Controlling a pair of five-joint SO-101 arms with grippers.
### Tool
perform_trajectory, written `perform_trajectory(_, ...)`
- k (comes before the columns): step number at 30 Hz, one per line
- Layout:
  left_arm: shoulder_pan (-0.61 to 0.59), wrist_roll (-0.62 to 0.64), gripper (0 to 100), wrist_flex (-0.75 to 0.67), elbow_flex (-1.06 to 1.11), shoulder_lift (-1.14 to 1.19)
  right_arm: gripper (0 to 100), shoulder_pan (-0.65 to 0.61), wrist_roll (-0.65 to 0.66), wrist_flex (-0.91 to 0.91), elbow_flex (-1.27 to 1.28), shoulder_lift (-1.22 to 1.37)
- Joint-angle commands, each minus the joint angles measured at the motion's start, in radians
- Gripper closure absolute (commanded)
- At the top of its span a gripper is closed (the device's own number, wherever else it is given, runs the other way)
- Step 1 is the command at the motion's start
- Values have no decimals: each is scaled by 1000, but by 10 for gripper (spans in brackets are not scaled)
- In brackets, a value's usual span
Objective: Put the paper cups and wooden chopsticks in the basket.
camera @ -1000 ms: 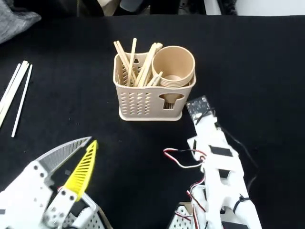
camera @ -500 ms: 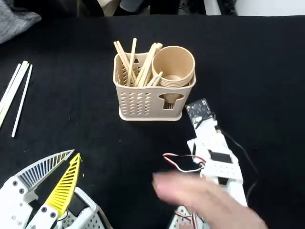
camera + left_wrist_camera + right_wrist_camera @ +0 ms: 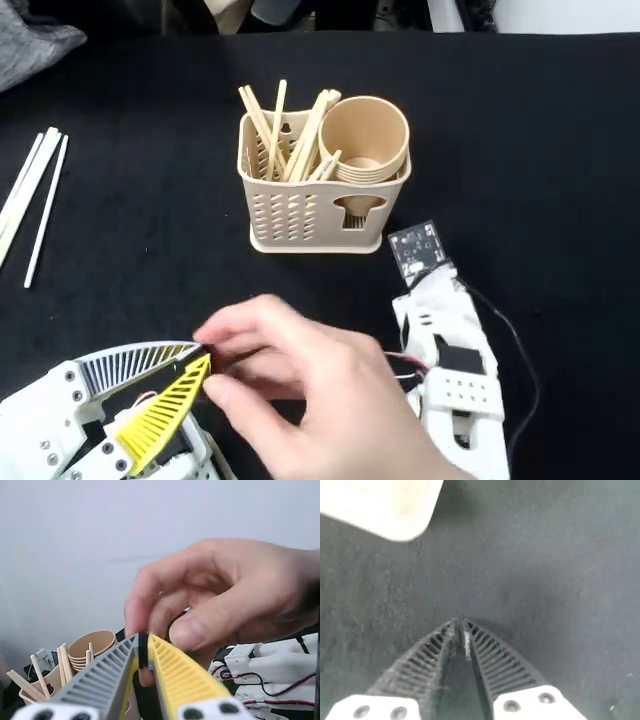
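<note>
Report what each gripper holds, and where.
Right gripper: shut, nothing in it. Left gripper: a person's hand pinches its tip; a small dark object sits between the fingers.

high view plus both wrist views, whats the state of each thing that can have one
basket: upright, holding cups and chopsticks
paper cups: stacked, upright in the basket
chopsticks in the basket: standing, leaning beside the cups
loose chopsticks: lying flat on the table, outside the basket
left gripper: shut, a person's hand pinching its tips
right gripper: shut, empty, close over the table
</note>
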Motion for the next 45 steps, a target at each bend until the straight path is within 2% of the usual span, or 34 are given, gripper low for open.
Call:
perform_trajectory(1, 15, 15, 911, 2, -2, -5, 986, -6, 3, 104, 7, -90)
perform_trajectory(11, 15, 37, 866, 29, -5, -5, 986, -6, 5, 387, 12, -280)
perform_trajectory(18, 16, 38, 972, 29, -53, -5, 986, -6, 5, 486, 12, -343)
perform_trajectory(45, 13, 34, 971, 51, -59, -5, 986, -6, 5, 502, 12, -352)
